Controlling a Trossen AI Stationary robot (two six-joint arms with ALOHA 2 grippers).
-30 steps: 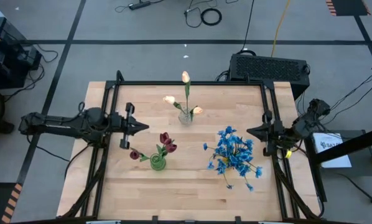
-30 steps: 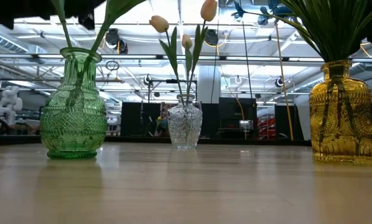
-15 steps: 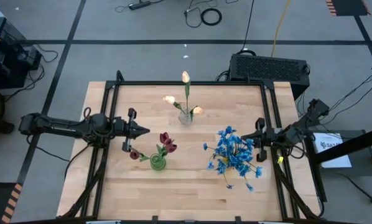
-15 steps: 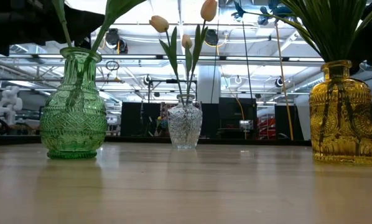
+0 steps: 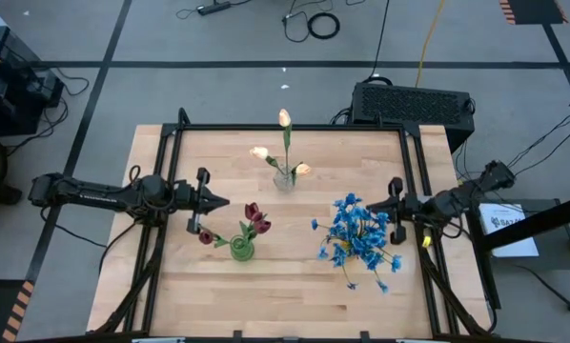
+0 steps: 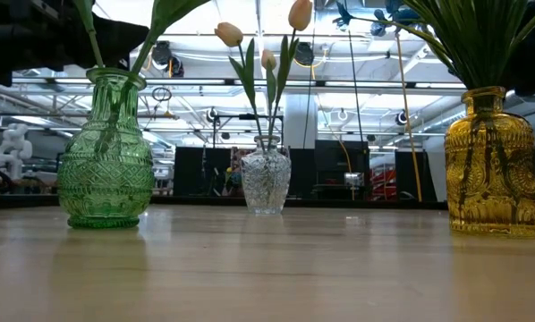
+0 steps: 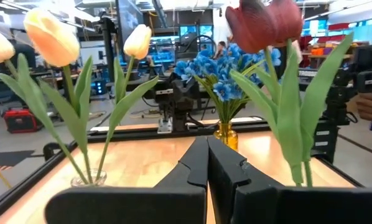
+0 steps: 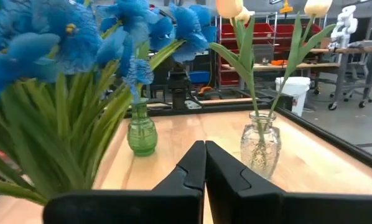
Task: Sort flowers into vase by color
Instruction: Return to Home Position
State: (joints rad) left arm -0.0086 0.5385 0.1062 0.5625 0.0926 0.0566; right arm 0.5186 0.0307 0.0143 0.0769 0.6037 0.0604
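Note:
Dark red tulips [image 5: 254, 217] stand in a green vase [image 6: 106, 152] at the table's near left. Cream-peach tulips [image 5: 284, 118] stand in a clear vase [image 6: 266, 179] at the far middle. Blue clustered blooms [image 5: 358, 235] stand in a yellow vase [image 6: 492, 161] at the right. My left gripper [image 5: 224, 200] is shut and empty, left of the red tulips. My right gripper [image 5: 373, 206] is shut and empty at the right edge of the blue blooms.
A black frame [image 5: 295, 128] runs along the table's far, left and right edges. A black box [image 5: 414, 103] sits beyond the far right corner. Bare wood [image 5: 285, 286] lies along the near edge.
My right gripper has moved toward the table's left edge, from the right frame rail to the edge of the blue blooms. My left gripper has shifted slightly toward the red tulips. The flowers and vases have stayed still.

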